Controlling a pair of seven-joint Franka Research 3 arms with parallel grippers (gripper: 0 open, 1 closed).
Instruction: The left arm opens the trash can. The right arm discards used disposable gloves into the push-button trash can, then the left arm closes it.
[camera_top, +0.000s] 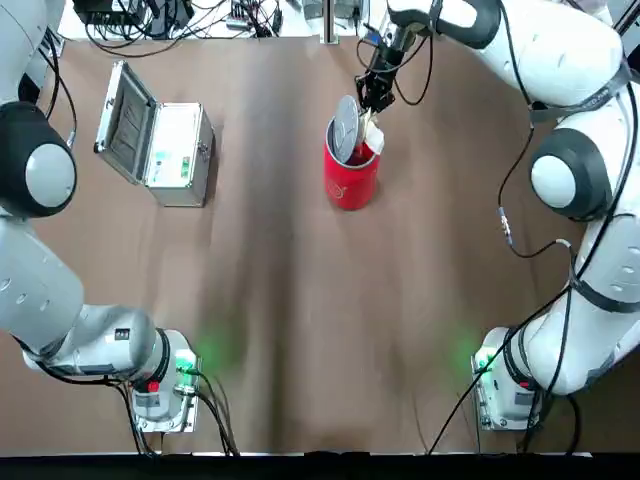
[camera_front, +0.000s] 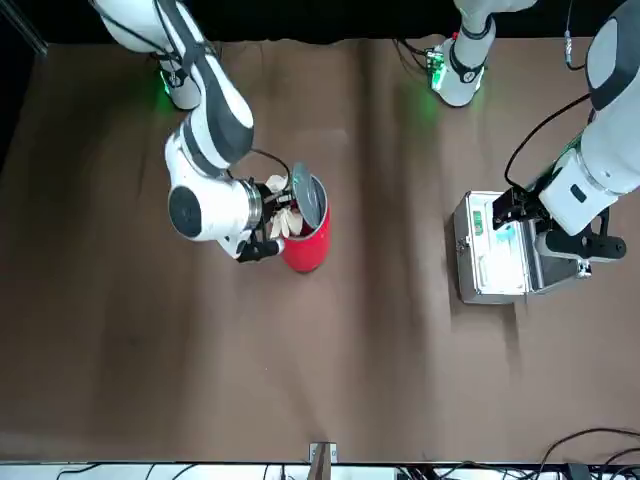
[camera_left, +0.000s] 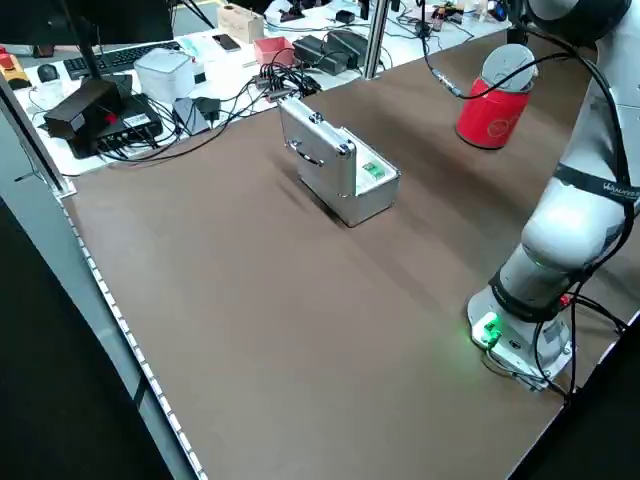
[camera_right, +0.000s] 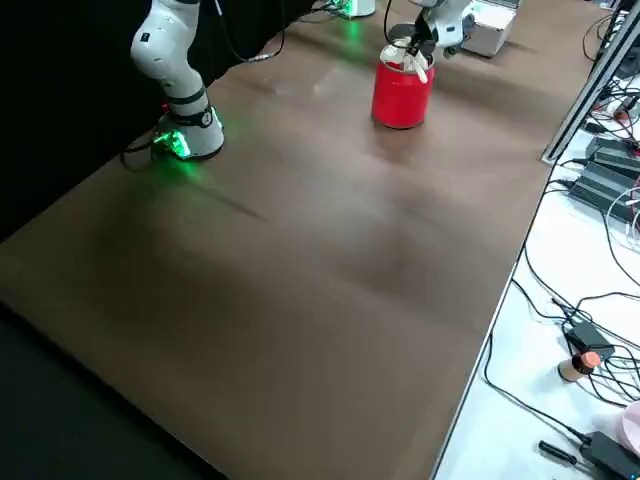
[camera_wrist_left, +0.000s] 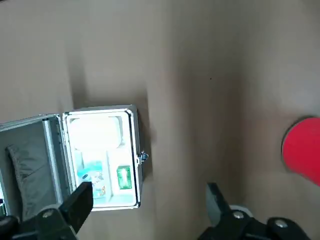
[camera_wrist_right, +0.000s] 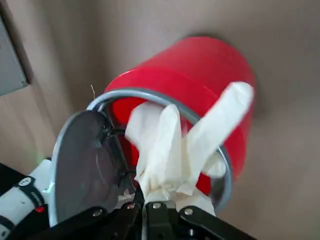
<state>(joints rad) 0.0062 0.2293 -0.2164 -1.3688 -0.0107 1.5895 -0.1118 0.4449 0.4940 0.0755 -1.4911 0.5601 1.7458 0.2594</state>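
Two arms flank the brown table (camera_top: 270, 300) in the top view; the right gripper (camera_top: 375, 95) sits just above the far rim of the red trash can (camera_top: 350, 180), whose silver lid (camera_top: 345, 128) stands tipped up, and cream gloves (camera_top: 372, 135) hang at the can's mouth; an open silver case (camera_top: 175, 155) lies well apart on the left. Front view: the left gripper (camera_front: 540, 230) hovers over that case; the gloves drape beside the raised lid. Left wrist view: the left fingers (camera_wrist_left: 80, 202) stand spread apart with nothing between them, above the case, the can at the picture's edge. Right wrist view: the right gripper's fingers are pinched together on the gloves, which dangle over the can's grey rim (camera_wrist_right: 200, 125), part inside, one strip outside.
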